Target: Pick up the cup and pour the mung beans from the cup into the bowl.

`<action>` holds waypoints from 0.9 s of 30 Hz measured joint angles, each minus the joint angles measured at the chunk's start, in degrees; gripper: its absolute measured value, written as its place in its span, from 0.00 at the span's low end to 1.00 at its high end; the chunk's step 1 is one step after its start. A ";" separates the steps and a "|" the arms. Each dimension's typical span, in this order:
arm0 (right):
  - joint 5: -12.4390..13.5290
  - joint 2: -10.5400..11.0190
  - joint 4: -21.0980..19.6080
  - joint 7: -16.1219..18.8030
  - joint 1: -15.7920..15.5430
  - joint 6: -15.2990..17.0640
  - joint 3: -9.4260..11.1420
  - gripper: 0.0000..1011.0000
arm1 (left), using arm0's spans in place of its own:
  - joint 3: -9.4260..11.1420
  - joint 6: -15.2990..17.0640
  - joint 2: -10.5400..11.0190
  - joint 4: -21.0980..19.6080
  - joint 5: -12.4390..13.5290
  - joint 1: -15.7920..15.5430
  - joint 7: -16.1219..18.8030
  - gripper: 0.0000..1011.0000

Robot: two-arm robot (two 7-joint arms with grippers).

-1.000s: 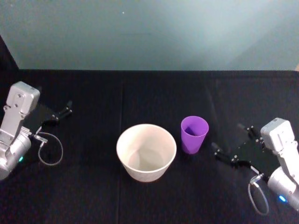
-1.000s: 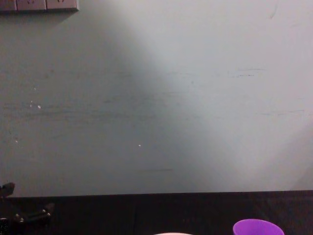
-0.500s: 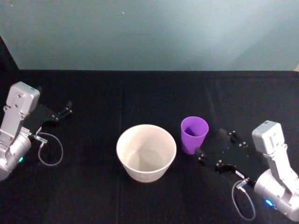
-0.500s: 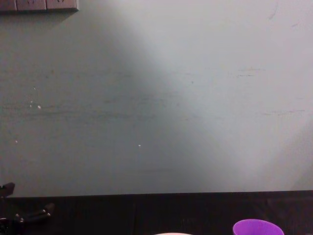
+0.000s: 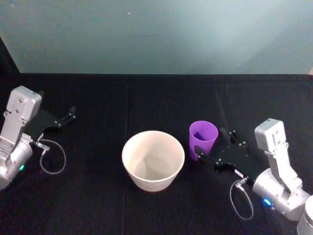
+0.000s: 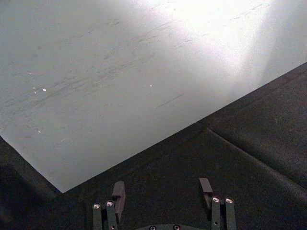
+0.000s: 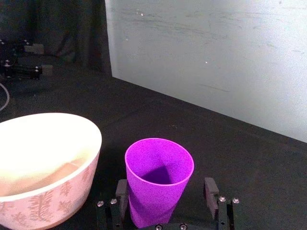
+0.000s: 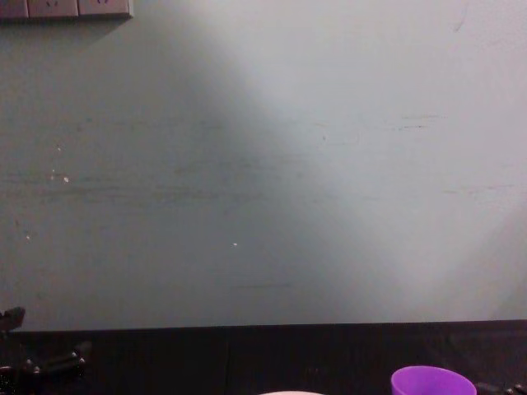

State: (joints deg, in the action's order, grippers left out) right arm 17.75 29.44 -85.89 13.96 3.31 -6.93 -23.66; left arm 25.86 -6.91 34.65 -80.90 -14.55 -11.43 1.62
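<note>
- The small bright purple plastic cup stands upright on the black cloth-covered surface, just beside the pale whitish-pink round bowl on the side of my right arm. That short gap suits a pour: a lift and a tip toward the bowl should do.
- My right gripper is at the cup, low and level with its lower half. From the right wrist view the jaws stand wide, one on each side of the cup, with a clear gap only on the right side. I judge nothing is clamped yet.
- Coming in from the side keeps the rim free, so the cup can be tilted without the gripper blocking the stream.
- The mung beans I cannot make out; the cup's inside is in shadow from both the head and the wrist views.
- The bowl looks empty, mouth up, with a faint leaf print on its outer wall. Its wide opening forgives a loose aim.
- My left gripper is parked at the far left of the surface, well apart from both vessels, jaws wide with nothing between them. I judge it has no part in this step.
- Next call, as I read it: close gently, since thin smooth plastic may flex or slip.
</note>
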 joint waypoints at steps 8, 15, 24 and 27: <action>2.00 -2.88 3.49 2.74 1.32 -1.59 0.79 0.99 | 0.00 0.00 0.00 0.00 0.00 0.00 0.00 0.99; 3.06 -4.58 5.00 4.67 1.79 -2.15 1.47 0.99 | 0.00 0.00 0.00 0.00 0.00 0.00 0.00 0.99; 2.57 -6.11 6.29 6.19 2.60 -1.73 1.80 0.99 | 0.00 0.00 0.00 0.00 0.00 0.00 0.00 0.99; 2.17 -6.47 6.46 6.44 2.87 -1.20 1.95 0.99 | 0.00 0.00 0.00 0.00 0.00 0.00 0.00 0.99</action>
State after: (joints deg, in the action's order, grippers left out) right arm 19.92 22.98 -79.43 20.40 6.18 -8.13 -21.71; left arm 25.86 -6.91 34.65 -80.90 -14.55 -11.43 1.62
